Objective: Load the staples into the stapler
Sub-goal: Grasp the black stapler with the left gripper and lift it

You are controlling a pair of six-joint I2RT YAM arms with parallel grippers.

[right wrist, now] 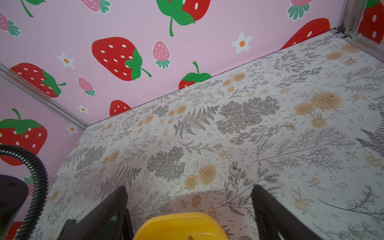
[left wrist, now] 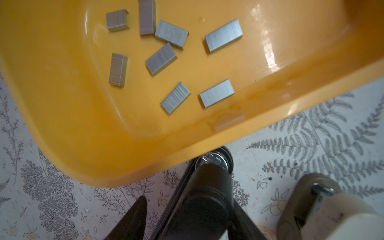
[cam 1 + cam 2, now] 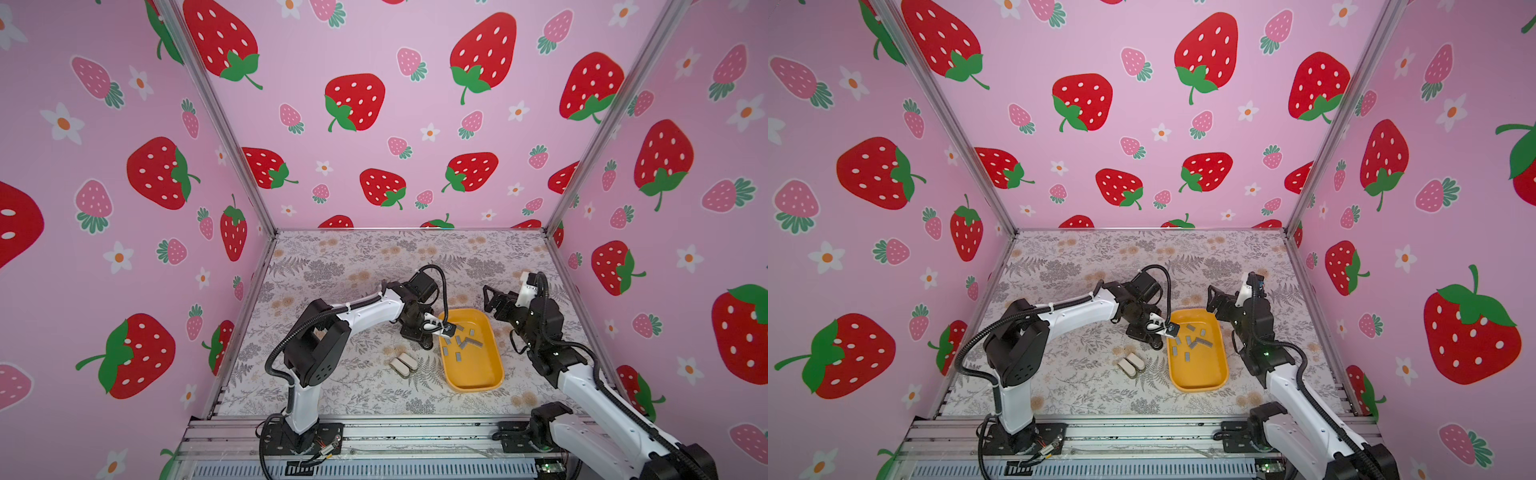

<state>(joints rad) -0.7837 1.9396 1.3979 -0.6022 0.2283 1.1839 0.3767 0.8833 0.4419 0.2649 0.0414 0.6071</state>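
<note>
Two stubby white-topped objects on table, near front. Behind them: black stapler just beside yellow tray; left gripper astride it, jaws parted, gap showing on one side. Staples loose in tray. Farthest: right gripper spread wide, holding nothing.

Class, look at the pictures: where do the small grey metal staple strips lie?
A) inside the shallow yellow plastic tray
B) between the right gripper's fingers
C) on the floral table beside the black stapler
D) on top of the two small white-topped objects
A: in the left wrist view the small grey metal staple strips all rest on the floor of the shallow yellow plastic tray.
</note>
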